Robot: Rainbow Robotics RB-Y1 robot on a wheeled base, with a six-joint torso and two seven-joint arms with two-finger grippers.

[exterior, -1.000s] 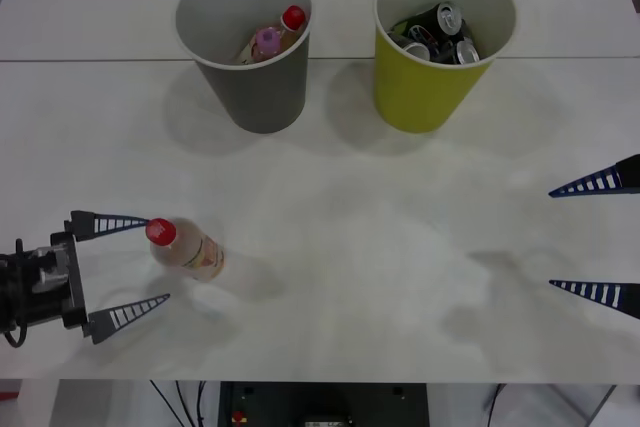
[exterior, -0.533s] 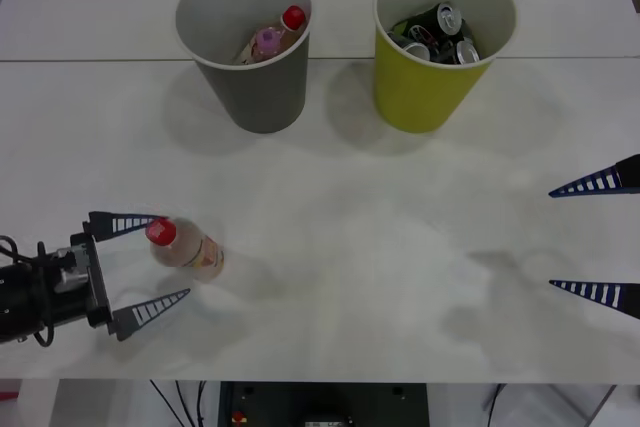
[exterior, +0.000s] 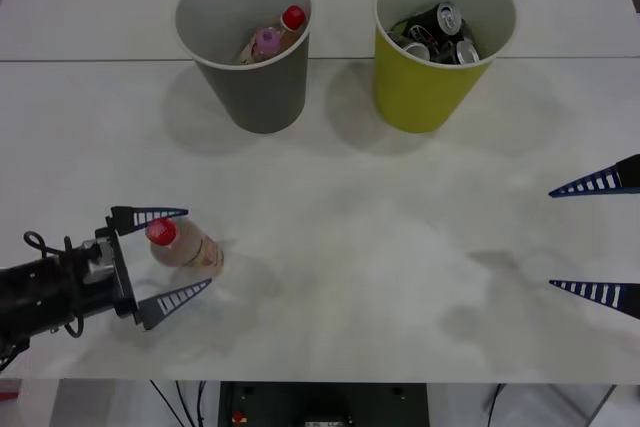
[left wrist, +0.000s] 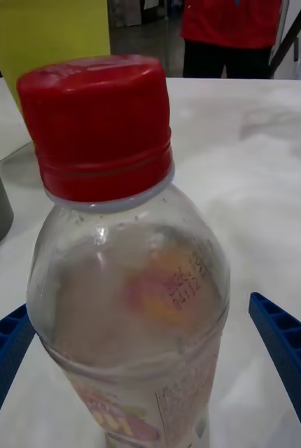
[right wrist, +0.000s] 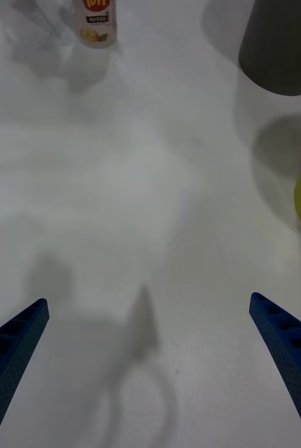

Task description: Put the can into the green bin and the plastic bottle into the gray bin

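Observation:
The plastic bottle [exterior: 190,250], clear with a red cap and pale pinkish contents, stands upright on the white table at the near left. My left gripper [exterior: 198,247] is open, one finger on each side of the bottle, not closed on it. Close up, the bottle [left wrist: 129,280] sits between the blue fingers. The gray bin [exterior: 255,87] stands at the far left and the green bin [exterior: 420,87] at the far right. Several cans [exterior: 440,32] lie inside the green bin. My right gripper [exterior: 550,238] hangs open at the right edge, holding nothing.
Two other bottles [exterior: 272,37], one pink-capped and one red-capped, rest inside the gray bin. A seam crosses the table [exterior: 330,247] behind the bins. From the right wrist, the bottle [right wrist: 96,21] and gray bin [right wrist: 280,49] appear far off.
My left gripper has advanced toward the bottle, and its open fingers now flank the bottle's body. The bottle, the bins and the right arm have stayed put.

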